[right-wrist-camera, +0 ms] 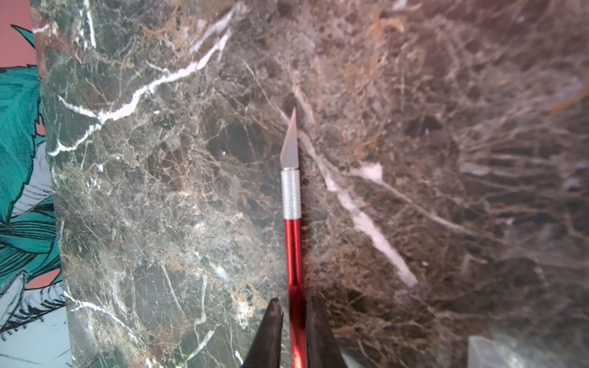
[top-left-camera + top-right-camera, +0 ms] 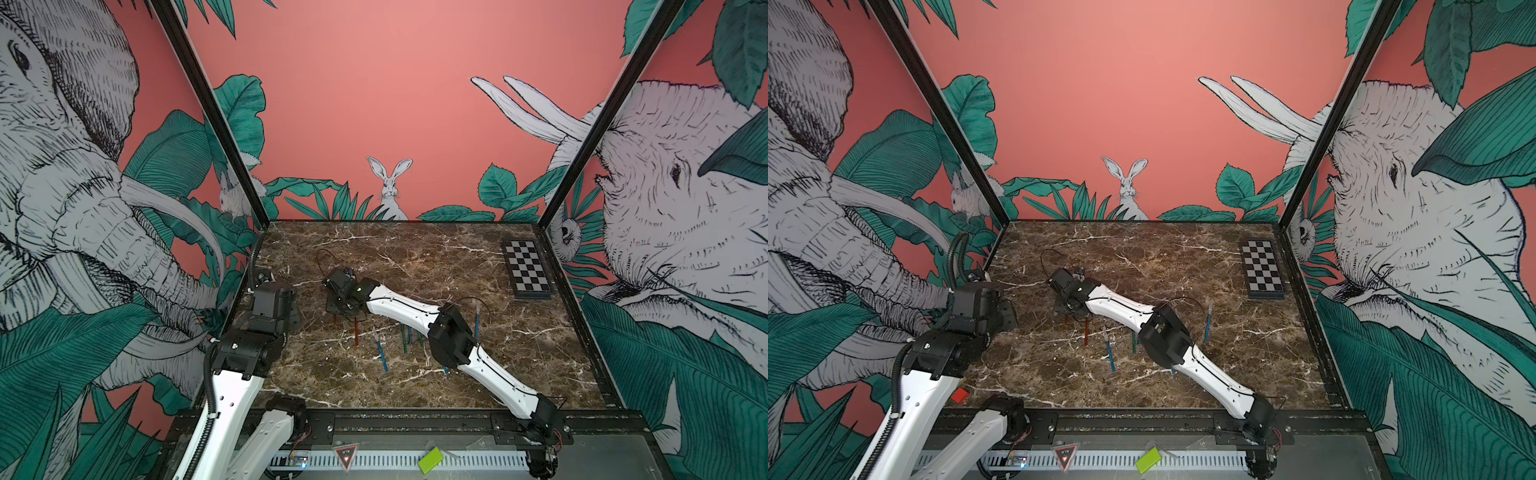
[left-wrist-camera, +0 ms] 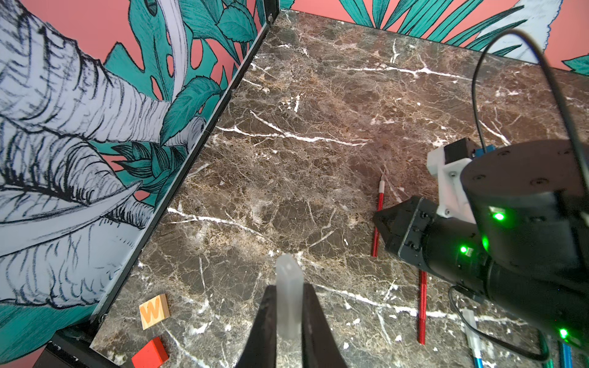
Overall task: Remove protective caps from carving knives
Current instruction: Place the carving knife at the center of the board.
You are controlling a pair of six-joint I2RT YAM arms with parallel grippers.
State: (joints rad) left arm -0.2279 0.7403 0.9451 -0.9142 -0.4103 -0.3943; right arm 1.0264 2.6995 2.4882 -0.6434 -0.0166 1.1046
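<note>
A translucent protective cap [image 3: 288,270] is sitting clenched in your left claw [image 3: 289,288], over the marble table [image 3: 287,127]. The bare-bladed red carving knife [image 1: 294,248] is lying on that table, and your right claw [image 1: 294,302] is straddling its handle, released, with slim gaps showing on both sides.

Red knife [image 1: 294,255] uncapped (blade bare), clear cap [image 3: 288,296] separate
</note>
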